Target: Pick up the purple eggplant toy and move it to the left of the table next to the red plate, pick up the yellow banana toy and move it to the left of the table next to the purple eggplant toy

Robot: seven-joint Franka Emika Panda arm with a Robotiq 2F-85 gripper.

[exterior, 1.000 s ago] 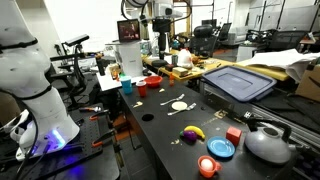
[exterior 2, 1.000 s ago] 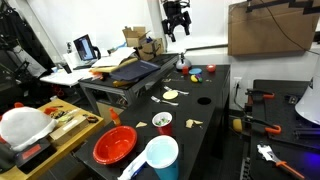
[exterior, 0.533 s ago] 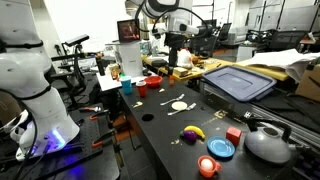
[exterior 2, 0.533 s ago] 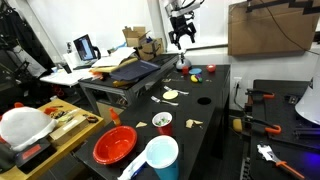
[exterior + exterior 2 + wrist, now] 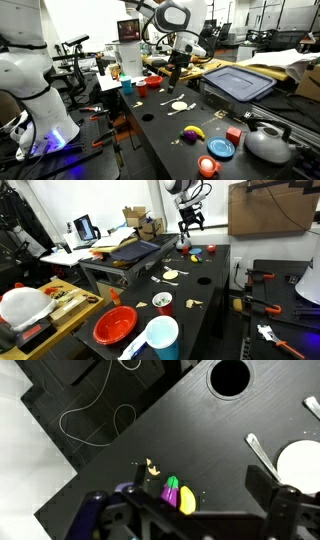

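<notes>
- The gripper (image 5: 173, 76) hangs above the table (image 5: 160, 125) with its jaws spread wide and nothing held between them
- In the wrist view its two fingers (image 5: 283, 505) stand far apart at the lower edge, clear of the black top
- The purple eggplant toy (image 5: 171, 486) lies on the table with its green cap showing, right against the yellow banana toy (image 5: 187, 500); the wrist view shows the pair between the fingers, down on the surface
- In an exterior view the yellow banana toy (image 5: 193, 131) is near the red cube (image 5: 233, 135) and the blue plate (image 5: 221, 148); the eggplant is hard to make out there
- The red plate (image 5: 153, 81) sits towards the other end of the table, well apart from both toys
- A white disc (image 5: 300, 465) and a round hole (image 5: 230, 376) in the tabletop lie beyond the toys in the wrist view
</notes>
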